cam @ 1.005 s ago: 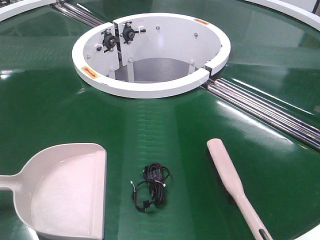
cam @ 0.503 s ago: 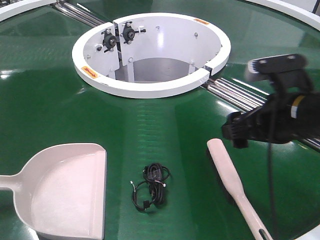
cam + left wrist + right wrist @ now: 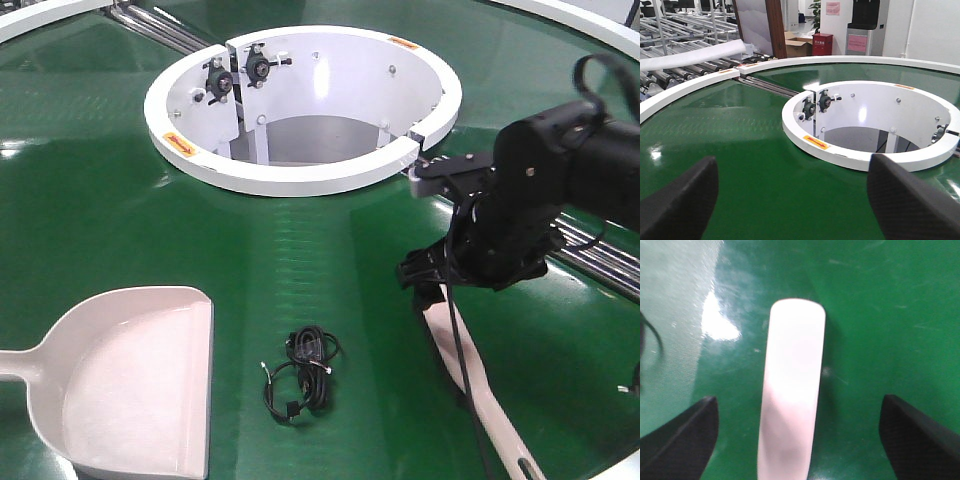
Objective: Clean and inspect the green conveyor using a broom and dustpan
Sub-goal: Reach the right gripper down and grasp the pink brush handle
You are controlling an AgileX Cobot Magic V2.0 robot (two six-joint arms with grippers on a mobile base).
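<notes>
I log the following.
- Conveyor (image 3: 100, 220): green belt with a white ring (image 3: 300, 182) at its centre.
- Broom (image 3: 470, 375): flat on the belt at the right, head toward the ring.
- Dustpan (image 3: 130, 385): on the belt at the left, well apart from the broom, lip facing right.
- Cable (image 3: 300, 375): black, coiled, between the two.
- Right gripper (image 3: 800, 440): above the broom head, jaws wide apart to either side, gripping nothing.
- Left gripper (image 3: 795, 200): jaws apart, empty, over bare belt and facing the ring.
</notes>
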